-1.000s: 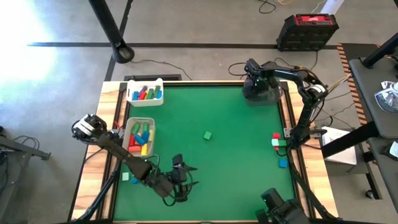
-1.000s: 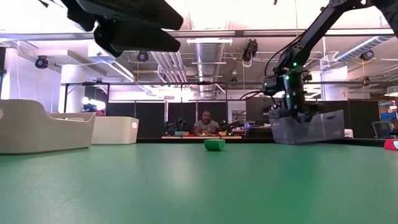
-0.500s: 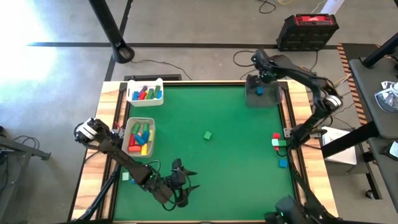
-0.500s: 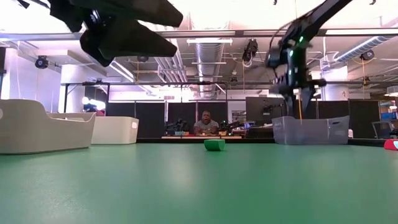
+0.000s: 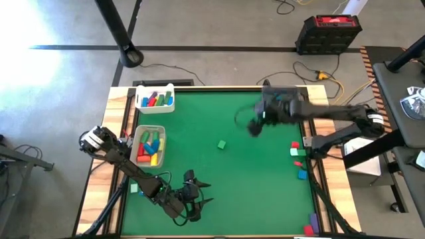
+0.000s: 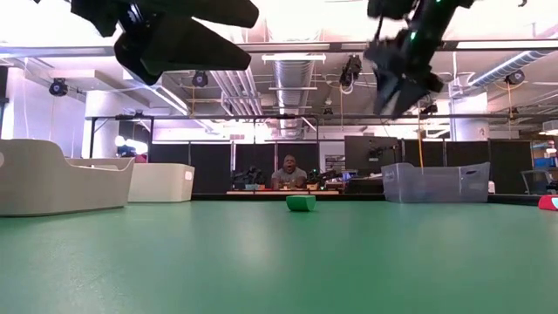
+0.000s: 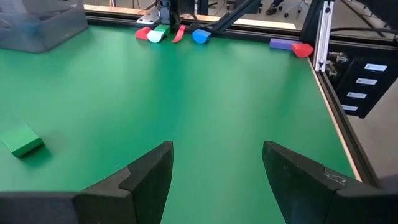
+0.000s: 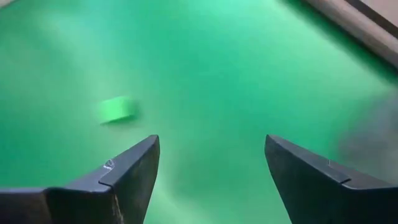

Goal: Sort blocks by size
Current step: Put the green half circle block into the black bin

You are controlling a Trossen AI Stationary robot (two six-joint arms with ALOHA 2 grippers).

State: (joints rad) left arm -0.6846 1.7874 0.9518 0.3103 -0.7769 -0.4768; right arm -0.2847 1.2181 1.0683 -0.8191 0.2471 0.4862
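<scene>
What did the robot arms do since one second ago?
The right gripper left the clear bin at the table's far right corner and swung out over the mat toward the green block, its fingers open and empty. The left gripper stayed open near the front edge, and the green block stayed put.

right gripper (image 5: 254, 127) blurred, apparently open, left gripper (image 5: 196, 194) open

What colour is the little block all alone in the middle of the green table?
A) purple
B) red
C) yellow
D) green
D: the lone block near the table's middle is green, and the right gripper hangs over the mat a little way from it with open, empty jaws.
</scene>
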